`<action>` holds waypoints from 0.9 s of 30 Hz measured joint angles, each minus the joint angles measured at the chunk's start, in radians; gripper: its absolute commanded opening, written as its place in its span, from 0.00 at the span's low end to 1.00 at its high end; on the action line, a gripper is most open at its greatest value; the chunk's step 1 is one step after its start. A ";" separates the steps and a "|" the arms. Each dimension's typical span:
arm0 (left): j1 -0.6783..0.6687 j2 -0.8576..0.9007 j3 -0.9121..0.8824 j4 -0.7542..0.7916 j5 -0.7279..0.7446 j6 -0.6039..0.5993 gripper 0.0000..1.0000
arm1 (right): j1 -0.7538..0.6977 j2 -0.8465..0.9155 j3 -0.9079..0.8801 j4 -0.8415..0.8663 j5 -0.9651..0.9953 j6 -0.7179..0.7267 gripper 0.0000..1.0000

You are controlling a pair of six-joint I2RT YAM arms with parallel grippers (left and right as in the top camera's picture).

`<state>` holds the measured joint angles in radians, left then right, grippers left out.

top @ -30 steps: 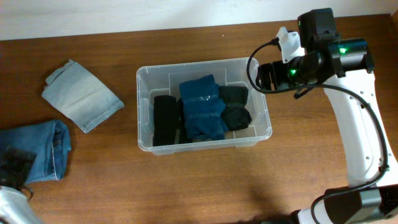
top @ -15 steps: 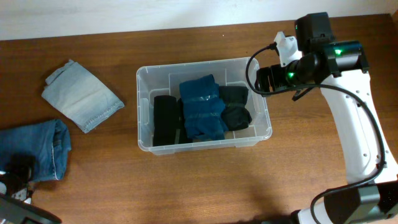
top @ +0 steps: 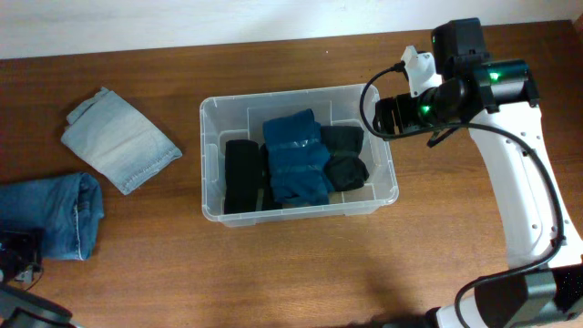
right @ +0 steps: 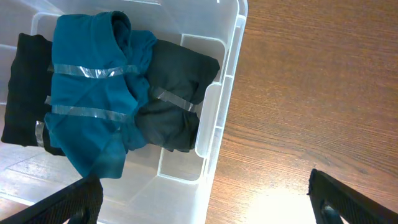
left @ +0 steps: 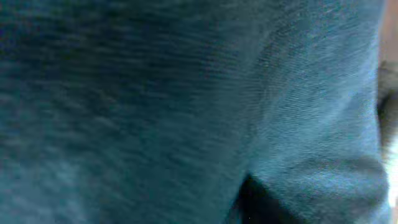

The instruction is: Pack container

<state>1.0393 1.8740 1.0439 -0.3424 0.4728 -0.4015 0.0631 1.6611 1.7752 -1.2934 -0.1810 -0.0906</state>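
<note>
The container point(top: 211, 117) is a clear plastic bin in the middle of the table. It holds a teal folded garment point(top: 296, 157) between black folded garments point(top: 241, 175). In the right wrist view the teal garment point(right: 93, 93) and a black one point(right: 177, 93) lie inside the container point(right: 214, 130). My right gripper point(right: 205, 208) hangs open above the bin's right wall, nothing between its fingers point(right: 74, 202). My left gripper point(top: 18, 253) sits at the near-left end of the dark blue jeans point(top: 59, 214). Blue denim point(left: 155, 93) fills the left wrist view and hides the fingers.
A folded light-denim piece point(top: 120, 138) lies at the far left, behind the jeans. The right arm point(top: 519, 173) stands along the table's right side. Bare wood surrounds the bin.
My left gripper has moved well down at the jeans' near end. The right arm moved a little early on, then stayed still.
</note>
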 measured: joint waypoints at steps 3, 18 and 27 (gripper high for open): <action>0.003 0.000 0.002 -0.005 0.034 0.007 0.00 | 0.000 0.000 0.000 0.000 0.000 0.000 0.98; -0.110 -0.236 0.057 -0.258 0.200 -0.003 0.01 | 0.000 0.000 0.000 -0.001 0.000 0.002 0.99; -0.403 -0.408 0.378 -0.375 0.242 -0.003 0.00 | -0.058 -0.001 0.000 0.000 0.000 0.043 0.99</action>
<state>0.6361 1.4662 1.4223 -0.7170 0.7151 -0.4046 0.0055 1.6600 1.7752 -1.2934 -0.1810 -0.0471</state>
